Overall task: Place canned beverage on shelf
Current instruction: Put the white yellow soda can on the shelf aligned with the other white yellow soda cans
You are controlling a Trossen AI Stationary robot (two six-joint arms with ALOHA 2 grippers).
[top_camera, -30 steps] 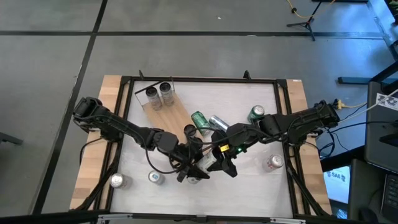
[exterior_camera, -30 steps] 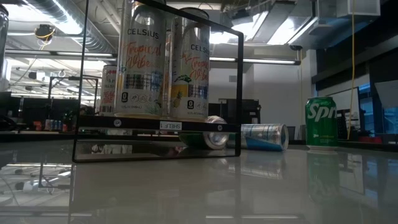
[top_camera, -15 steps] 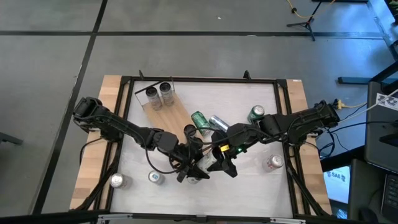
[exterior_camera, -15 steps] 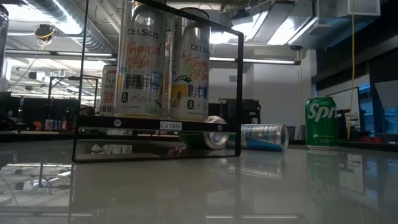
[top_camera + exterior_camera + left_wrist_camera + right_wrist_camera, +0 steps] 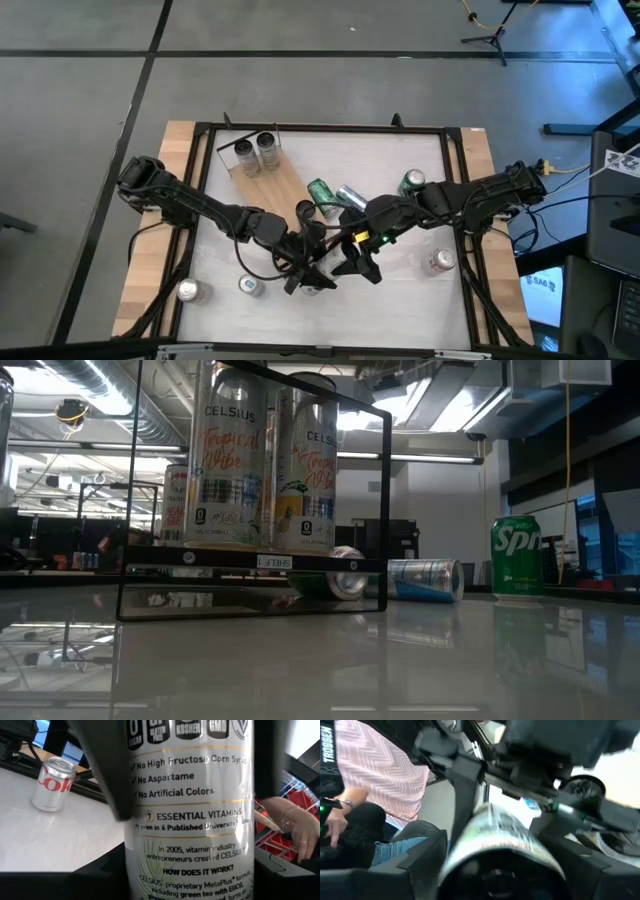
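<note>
The white Celsius can [image 5: 187,815] sits at the lower centre of the high view, gripped by the left hand [image 5: 305,272] and being released at its end by the right hand [image 5: 352,262], which meets it there. The shelf [image 5: 262,178] lies in the upper left of the counter [image 5: 400,290], carrying two upright cans [image 5: 256,152]. A Coke can [image 5: 52,784] stands apart on the counter.

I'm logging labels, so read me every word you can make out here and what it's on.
"CELSIUS": two tall cans on the shelf.
"SHELF 1", mirrored: shelf tag.
"Spr", cut off: green can.
"No Aspartame", "7 ESSENTIAL VITAMINS": held can.
"Cok": silver can.
Smaller print unreadable.
</note>
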